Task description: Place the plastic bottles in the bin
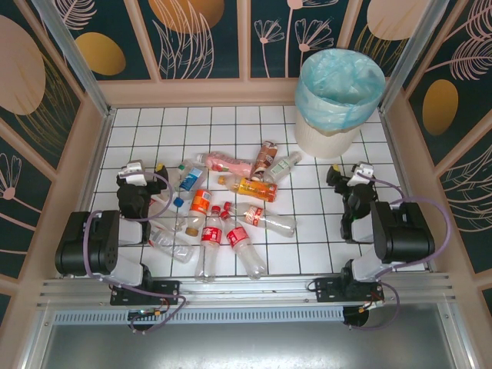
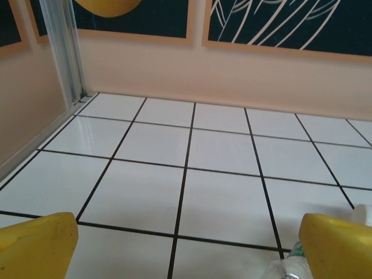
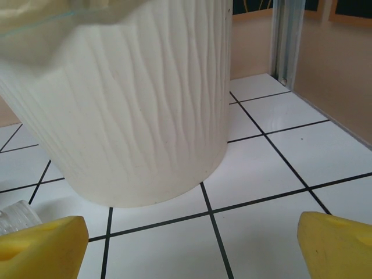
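Now the bin [image 1: 327, 138] stands just ahead of the right gripper [image 3: 189, 247], its ribbed white wall close before the fingers. Bottles [image 1: 223, 211] lie heaped between the grippers, just right of the left gripper [image 2: 189, 247]. One clear bottle [image 2: 285, 268] sits beside its right finger. Both grippers gape wide, holding nothing.

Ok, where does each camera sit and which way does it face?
Top external: above and behind the bases, looking down on the table, left arm, right arm, plastic bottles and bin.
Left wrist: low on the left end effector, open, facing bare tiles and the far wall.
Right wrist: low on the right end effector, open, facing the bin's white side.
Shared: top and right wrist both show the bin.
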You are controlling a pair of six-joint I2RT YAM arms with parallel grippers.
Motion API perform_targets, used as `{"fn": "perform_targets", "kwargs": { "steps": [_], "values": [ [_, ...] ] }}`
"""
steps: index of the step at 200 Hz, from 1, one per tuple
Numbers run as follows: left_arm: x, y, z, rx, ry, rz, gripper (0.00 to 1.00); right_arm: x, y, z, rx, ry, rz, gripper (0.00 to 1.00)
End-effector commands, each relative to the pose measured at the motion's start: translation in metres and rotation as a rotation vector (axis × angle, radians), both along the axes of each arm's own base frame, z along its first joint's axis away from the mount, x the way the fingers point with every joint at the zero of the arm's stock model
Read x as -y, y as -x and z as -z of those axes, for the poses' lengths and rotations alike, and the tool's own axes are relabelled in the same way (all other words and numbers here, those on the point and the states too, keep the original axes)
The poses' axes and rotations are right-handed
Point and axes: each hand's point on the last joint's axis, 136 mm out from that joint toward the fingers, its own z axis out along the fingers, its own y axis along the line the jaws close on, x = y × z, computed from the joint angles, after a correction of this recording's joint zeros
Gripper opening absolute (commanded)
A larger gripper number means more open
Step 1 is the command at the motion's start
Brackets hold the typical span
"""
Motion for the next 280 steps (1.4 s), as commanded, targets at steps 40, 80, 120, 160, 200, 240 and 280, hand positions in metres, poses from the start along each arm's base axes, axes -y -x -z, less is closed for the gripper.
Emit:
{"fn": "perform_targets", "kwargs": {
  "steps": [40, 80, 120, 160, 200, 240, 280],
  "values": [
    [-0.003, 0.002, -0.093, 0.100, 0.097, -0.028, 0.90, -0.005, 0.001, -0.100, 0.002, -0.126, 0.040, 0.83],
    [0.030, 0.001, -0.150, 0.071, 0.161, 0.099, 0.80, -0.117, 0.000, -0.125, -0.209, -0.095, -0.377, 0.79],
    [0.098, -0.001, -0.161, -0.130, 0.118, 0.325, 0.74, -0.232, 0.027, -0.121, -0.448, -0.014, -0.739, 0.73],
    [0.150, 0.032, -0.134, -0.343, 0.055, 0.625, 0.74, -0.315, 0.061, -0.093, -0.619, 0.195, -0.996, 0.66],
    [0.141, 0.056, -0.073, -0.443, -0.042, 0.631, 0.82, -0.371, 0.075, -0.049, -0.751, 0.343, -1.165, 0.56],
    [0.139, 0.058, -0.052, -0.470, -0.063, 0.632, 0.82, -0.402, 0.079, -0.011, -0.851, 0.370, -1.273, 0.55],
    [0.136, 0.056, -0.040, -0.511, -0.068, 0.612, 0.82, -0.410, 0.090, 0.017, -0.935, 0.439, -1.313, 0.57]
  ]
}}
